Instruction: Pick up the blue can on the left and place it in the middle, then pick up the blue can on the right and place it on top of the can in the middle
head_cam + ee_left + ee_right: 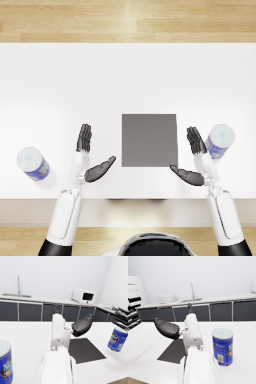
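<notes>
Two blue cans (33, 163) (220, 140), seemingly upright, flank one mat (149, 139).

2 blue cans (33, 164) (220, 140) flank dark mat (149, 139).

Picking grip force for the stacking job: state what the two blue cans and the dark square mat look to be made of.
Left blue can and right blue can: rigid cylinders with glossy printed blue wraps and pale, foil-like lids, probably metal or lined cardboard; the render leaves it open. Dark mat: flat, matte grey sheet without sheen, perhaps rubber or fabric. It lies on a smooth white table.
</notes>
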Robot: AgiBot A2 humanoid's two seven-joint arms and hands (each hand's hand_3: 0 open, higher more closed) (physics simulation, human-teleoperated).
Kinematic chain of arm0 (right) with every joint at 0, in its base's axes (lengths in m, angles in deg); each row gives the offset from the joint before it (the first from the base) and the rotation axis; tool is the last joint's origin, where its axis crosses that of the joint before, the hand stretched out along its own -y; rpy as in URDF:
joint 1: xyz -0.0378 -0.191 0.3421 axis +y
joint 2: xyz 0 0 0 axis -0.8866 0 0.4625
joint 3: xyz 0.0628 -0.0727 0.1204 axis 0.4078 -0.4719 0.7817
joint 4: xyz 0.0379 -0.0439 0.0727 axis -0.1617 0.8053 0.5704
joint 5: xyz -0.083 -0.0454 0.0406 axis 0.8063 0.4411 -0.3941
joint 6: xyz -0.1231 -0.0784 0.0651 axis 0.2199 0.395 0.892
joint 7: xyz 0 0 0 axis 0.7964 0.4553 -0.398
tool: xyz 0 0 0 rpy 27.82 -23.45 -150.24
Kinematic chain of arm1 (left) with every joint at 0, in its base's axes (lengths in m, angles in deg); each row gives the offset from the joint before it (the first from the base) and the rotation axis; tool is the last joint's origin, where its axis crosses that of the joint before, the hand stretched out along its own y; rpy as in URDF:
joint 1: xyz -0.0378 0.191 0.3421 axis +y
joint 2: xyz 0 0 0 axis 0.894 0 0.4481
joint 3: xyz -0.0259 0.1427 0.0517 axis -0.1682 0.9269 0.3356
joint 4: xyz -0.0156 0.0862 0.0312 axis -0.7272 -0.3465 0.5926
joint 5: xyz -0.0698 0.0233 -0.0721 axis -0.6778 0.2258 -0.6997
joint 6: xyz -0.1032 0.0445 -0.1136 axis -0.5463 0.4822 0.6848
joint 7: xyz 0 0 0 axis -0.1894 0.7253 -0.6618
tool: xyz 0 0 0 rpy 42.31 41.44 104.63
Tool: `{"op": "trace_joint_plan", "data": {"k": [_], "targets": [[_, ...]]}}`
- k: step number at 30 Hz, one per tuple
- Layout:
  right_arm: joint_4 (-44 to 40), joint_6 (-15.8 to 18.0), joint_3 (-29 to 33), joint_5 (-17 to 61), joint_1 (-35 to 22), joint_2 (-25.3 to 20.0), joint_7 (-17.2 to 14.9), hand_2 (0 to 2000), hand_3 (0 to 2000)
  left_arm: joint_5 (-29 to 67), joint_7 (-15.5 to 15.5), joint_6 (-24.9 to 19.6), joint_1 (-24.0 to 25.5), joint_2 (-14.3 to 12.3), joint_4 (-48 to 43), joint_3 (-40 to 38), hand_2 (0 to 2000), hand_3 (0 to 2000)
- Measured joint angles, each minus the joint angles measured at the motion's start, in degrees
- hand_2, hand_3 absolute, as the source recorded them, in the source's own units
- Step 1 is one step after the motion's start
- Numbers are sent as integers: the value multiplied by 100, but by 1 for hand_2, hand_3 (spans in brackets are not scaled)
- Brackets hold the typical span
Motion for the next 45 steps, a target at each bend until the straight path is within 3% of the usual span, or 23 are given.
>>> {"op": "trace_joint_plan", "data": {"k": [18,21,23,26,31,38,45], "targets": [[0,0,0,0,0,0,0,0,0,0,0,0,0,0,0,0,0,0],[17,-361,-49,0,4,-55,365,0,0,0,364,-365,80,-16,-69,0,0,0],[222,-463,79,250,2,-95,469,0,0,0,467,-468,211,1,-372,-252,0,0],[466,-532,468,1016,53,-123,538,0,0,761,536,-538,474,-19,-751,-889,0,0],[649,-564,1172,2101,145,-163,571,0,0,1844,569,-570,806,-248,-1170,-2205,0,0],[515,-571,1775,2401,121,-220,578,0,0,2143,576,-577,1109,-659,-1249,-3560,0,0],[-142,-571,1872,2430,159,-285,578,0,0,2171,576,-578,1372,-941,-730,-4020,0,0]]}}
